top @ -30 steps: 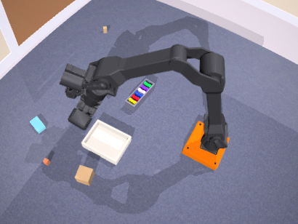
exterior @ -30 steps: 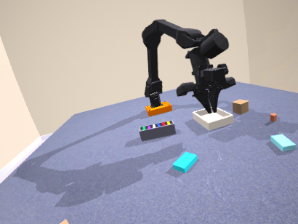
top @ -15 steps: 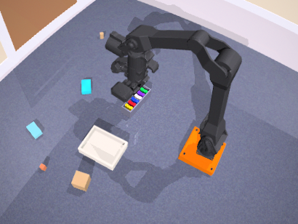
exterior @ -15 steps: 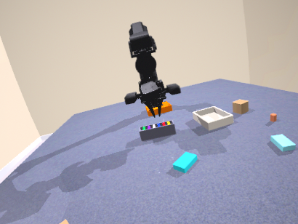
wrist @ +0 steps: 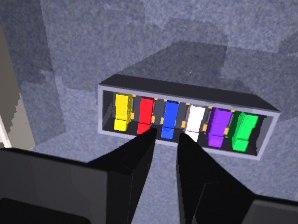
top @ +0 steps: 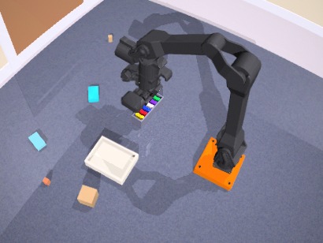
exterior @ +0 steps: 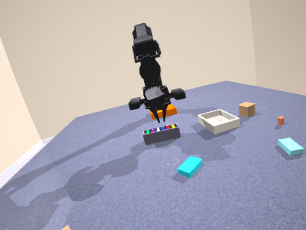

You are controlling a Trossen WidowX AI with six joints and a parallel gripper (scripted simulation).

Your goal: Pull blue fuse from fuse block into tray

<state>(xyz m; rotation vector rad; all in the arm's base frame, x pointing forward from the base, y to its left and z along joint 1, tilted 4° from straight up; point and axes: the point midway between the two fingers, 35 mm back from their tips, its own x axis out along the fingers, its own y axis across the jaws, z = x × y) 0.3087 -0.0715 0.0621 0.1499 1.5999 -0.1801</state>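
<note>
I had the pincer point(wrist: 164, 142) hovering above the fuse block point(wrist: 186, 90), fingers set to a narrow gap, gripping nothing. Blue fuse point(wrist: 170, 118) was seated in its slot; pull, tray point(top: 91, 157) drop and release all remained.

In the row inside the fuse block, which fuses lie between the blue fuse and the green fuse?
In the wrist view, the white fuse and then the purple fuse stand between the blue fuse and the green fuse, all seated in the fuse block.
</note>
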